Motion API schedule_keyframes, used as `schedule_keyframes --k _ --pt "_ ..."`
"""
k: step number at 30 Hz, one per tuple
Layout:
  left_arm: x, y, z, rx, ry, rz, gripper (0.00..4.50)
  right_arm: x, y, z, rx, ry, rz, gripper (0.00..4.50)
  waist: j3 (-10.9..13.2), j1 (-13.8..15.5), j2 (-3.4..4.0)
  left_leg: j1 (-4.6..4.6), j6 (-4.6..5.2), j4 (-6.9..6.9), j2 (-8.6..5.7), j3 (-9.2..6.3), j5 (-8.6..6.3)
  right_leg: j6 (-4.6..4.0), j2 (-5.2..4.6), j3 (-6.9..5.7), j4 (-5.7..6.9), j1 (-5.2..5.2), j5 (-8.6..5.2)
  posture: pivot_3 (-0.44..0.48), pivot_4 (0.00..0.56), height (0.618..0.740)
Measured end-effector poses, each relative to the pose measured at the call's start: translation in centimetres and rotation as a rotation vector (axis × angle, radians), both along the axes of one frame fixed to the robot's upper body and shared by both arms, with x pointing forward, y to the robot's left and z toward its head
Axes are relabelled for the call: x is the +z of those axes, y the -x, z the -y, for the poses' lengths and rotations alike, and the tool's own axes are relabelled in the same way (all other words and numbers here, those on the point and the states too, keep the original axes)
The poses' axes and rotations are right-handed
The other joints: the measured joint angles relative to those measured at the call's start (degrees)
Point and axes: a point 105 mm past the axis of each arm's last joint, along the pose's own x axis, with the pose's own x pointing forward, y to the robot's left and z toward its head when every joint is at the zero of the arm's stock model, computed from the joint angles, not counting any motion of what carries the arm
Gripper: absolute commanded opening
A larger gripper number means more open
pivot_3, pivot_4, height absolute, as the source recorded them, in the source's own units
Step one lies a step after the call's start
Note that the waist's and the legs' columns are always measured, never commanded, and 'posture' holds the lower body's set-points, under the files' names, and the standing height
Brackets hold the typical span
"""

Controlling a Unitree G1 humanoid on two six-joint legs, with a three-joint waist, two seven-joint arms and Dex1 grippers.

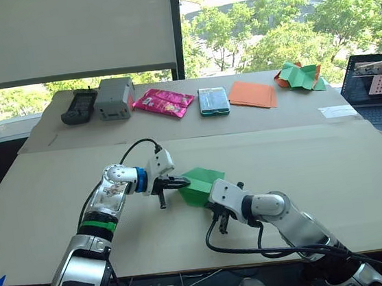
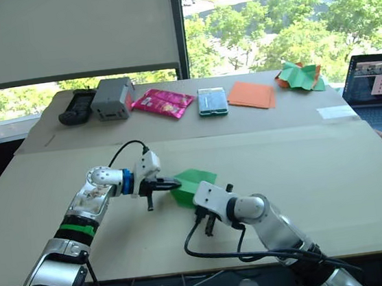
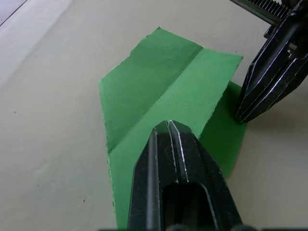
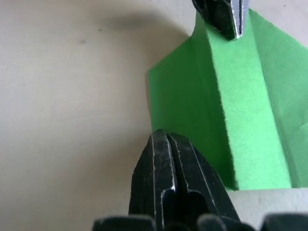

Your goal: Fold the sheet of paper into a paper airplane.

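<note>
The sheet of paper (image 1: 203, 184) is bright green and folded into a wedge with a centre crease. It lies on the near tan table (image 1: 317, 163), between my two grippers. My left gripper (image 1: 180, 183) is shut, and its joined fingertips (image 3: 168, 127) rest on top of the paper's raised flap (image 3: 192, 96). My right gripper (image 4: 161, 137) is also shut, its tip at the paper's near edge (image 4: 192, 110) and touching the lower layer. In the left wrist view the right gripper's fingers (image 3: 269, 82) come down onto the paper's corner.
Along the far table stand a black device (image 1: 79, 106), a grey box (image 1: 115, 98), a pink packet (image 1: 163, 102), a teal case (image 1: 213, 101), flat orange sheets (image 1: 252, 94) and a crumpled green-and-orange paper heap (image 1: 299, 76). A laptop (image 1: 378, 90) sits at the right edge.
</note>
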Motion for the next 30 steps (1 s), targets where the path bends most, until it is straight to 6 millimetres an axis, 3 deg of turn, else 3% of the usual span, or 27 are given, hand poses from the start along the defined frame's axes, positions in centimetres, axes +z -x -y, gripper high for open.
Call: schedule_keyframes --k 4,10,15,17,21,23,26,28,30 --pt "-1.0 0.4 -0.4 0.032 -0.003 -0.034 0.0 0.2 -0.1 0.0 -0.006 -0.001 -0.007 0.05 0.0 0.0 -0.01 -0.04 0.0 0.0 0.0 0.0 0.0 0.0 0.0 0.0 0.0 -0.04 0.0 0.0 0.15 0.706" --pt "-0.9 0.6 -0.1 0.046 0.001 -0.016 0.0 1.1 0.3 0.0 0.008 -0.01 -0.009 0.05 0.0 0.0 -0.01 -0.14 0.01 0.0 0.0 0.0 0.01 0.0 0.0 0.0 0.0 -0.04 0.0 0.0 0.15 0.706" --pt "-1.1 0.9 0.0 0.056 0.007 -0.026 0.0 4.8 1.4 0.1 0.055 -0.123 0.015 0.05 0.0 0.0 -0.01 -0.3 0.41 -0.03 0.0 -0.03 0.26 0.01 0.01 0.0 0.07 -0.04 0.0 0.0 0.15 0.706" --pt "-0.9 0.9 0.1 0.055 0.008 -0.021 0.0 6.0 0.9 0.7 0.006 -0.185 -0.008 0.05 0.0 0.0 -0.01 -0.3 0.41 -0.02 0.0 -0.02 0.25 0.0 0.01 0.0 0.05 -0.04 0.0 0.0 0.15 0.706" --pt "-0.9 1.1 0.2 0.055 0.009 -0.02 0.0 7.2 -0.6 2.3 -0.1 -0.239 -0.022 1.3 0.0 0.0 0.0 -0.27 -0.01 -0.02 0.0 -0.02 -0.01 0.0 0.0 0.0 -0.04 -0.22 0.0 0.0 0.15 0.706" --pt "-1.0 1.2 0.2 0.061 0.009 -0.025 0.0 6.6 -1.4 3.1 -0.158 -0.244 -0.068 2.14 0.0 0.0 0.0 -0.29 -0.02 -0.02 0.0 -0.02 -0.01 0.0 0.0 0.0 -0.05 -0.2 0.0 0.0 0.15 0.706" --pt "-1.3 1.3 0.1 0.069 0.009 -0.037 0.0 5.5 -2.4 3.7 -0.243 -0.269 -0.139 3.02 0.0 0.0 0.0 -0.3 0.01 -0.02 0.0 -0.02 0.0 0.0 0.0 0.0 -0.03 -0.14 0.0 0.0 0.15 0.706" --pt "-1.2 1.3 0.2 0.068 0.011 -0.035 0.0 5.0 -3.0 4.0 -0.29 -0.281 -0.175 3.69 0.0 0.0 0.02 -0.44 0.47 -0.02 -0.01 -0.02 0.29 0.0 0.0 0.0 0.04 -0.13 0.01 0.0 0.15 0.706" --pt "-1.2 1.3 0.2 0.07 0.011 -0.031 0.0 5.0 -3.3 4.0 -0.311 -0.318 -0.205 3.69 0.0 0.0 0.02 -0.43 0.5 -0.02 0.0 -0.03 0.31 0.0 0.01 0.0 0.1 -0.12 0.01 0.0 0.15 0.706"
